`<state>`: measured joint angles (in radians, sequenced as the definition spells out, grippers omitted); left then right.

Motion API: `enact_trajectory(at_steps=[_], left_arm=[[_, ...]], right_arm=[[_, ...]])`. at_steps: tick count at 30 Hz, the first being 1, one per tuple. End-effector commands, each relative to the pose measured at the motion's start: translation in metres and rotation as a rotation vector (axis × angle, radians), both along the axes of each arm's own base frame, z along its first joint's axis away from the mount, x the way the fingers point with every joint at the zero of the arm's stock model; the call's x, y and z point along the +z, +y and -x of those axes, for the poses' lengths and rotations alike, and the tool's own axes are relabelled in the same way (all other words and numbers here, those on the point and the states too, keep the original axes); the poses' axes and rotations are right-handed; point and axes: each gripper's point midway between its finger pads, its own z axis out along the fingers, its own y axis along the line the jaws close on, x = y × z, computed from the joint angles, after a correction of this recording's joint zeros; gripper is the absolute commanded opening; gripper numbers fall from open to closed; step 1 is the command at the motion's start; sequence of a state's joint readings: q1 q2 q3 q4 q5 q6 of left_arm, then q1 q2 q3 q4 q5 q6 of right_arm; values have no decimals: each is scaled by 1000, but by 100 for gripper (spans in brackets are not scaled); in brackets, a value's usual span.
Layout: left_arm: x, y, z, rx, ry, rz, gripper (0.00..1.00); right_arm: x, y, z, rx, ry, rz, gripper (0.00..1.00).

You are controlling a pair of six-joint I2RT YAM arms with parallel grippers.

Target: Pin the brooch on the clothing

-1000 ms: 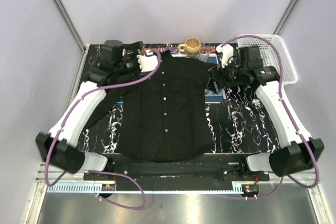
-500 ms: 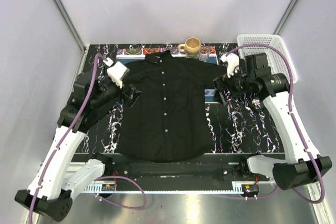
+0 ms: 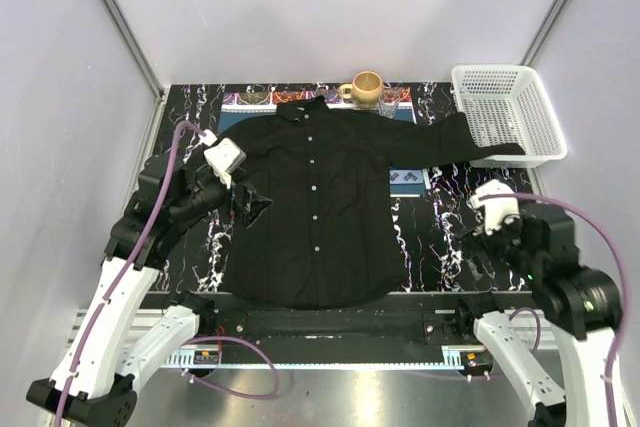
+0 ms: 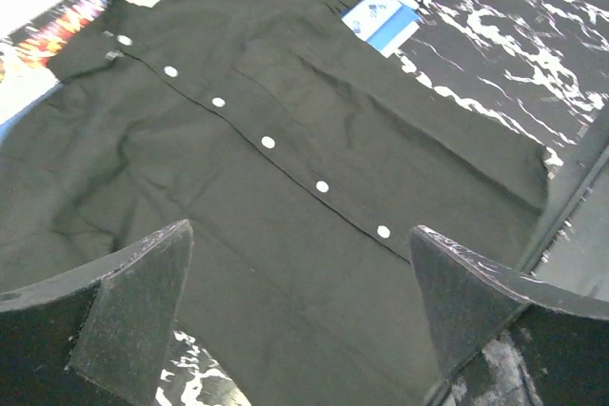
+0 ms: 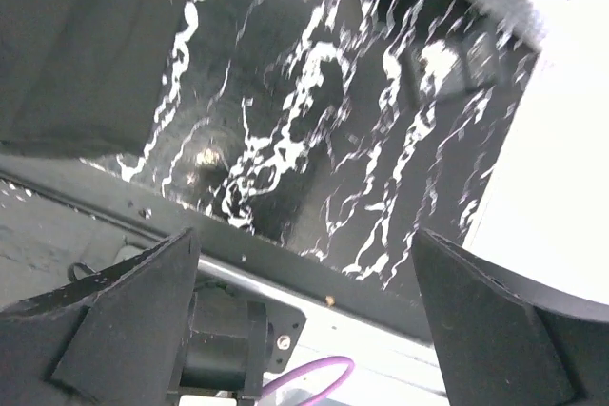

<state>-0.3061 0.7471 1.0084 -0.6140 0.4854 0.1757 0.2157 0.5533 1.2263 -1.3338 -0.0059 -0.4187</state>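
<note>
The black shirt [image 3: 315, 207] lies spread flat, collar at the far side, white buttons [image 4: 268, 143] down its front. Its right sleeve [image 3: 450, 142] reaches to the basket. My left gripper [image 3: 252, 199] is open and empty, above the shirt's left side; in the left wrist view [image 4: 300, 330] its jaws stand wide over the lower front. My right gripper [image 3: 475, 262] is open and empty at the near right, over the marble. A blurred whitish patch [image 5: 436, 59] on the marble may be the brooch. In the top view my right wrist hides that spot.
A white basket [image 3: 505, 112] stands at the far right. A tan mug [image 3: 367, 87] and a small glass [image 3: 388, 100] stand behind the collar. A blue mat [image 3: 408, 179] lies partly under the shirt. The metal front rail [image 5: 285, 263] runs along the table's front edge.
My left arm drew back from the collar to the shirt's left side. My right arm left the right sleeve and pulled back to the near right. The sleeve now lies stretched out.
</note>
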Motion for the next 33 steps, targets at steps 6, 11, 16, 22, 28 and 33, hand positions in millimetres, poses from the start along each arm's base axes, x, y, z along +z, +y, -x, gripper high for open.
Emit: enact_trajectory(at_steps=[6, 11, 16, 22, 28, 33], left_arm=[[-13, -11, 13, -88, 73, 11, 99], [-25, -16, 16, -113, 103, 32, 99], [-33, -20, 10, -137, 127, 17, 99], [-23, -28, 3, -181, 119, 23, 99], [-24, -31, -4, -184, 131, 24, 99], [-38, -29, -1, -193, 149, 0, 99]], right_arm=[[-105, -22, 50, -53, 626, 183, 97], [-105, -16, 25, -63, 714, 189, 79], [-82, 1, -37, 30, 663, 120, 87], [-75, -42, -96, 298, 497, 314, 87], [-88, -96, -158, 475, 272, 459, 84], [-102, -99, -198, 626, 77, 532, 80]])
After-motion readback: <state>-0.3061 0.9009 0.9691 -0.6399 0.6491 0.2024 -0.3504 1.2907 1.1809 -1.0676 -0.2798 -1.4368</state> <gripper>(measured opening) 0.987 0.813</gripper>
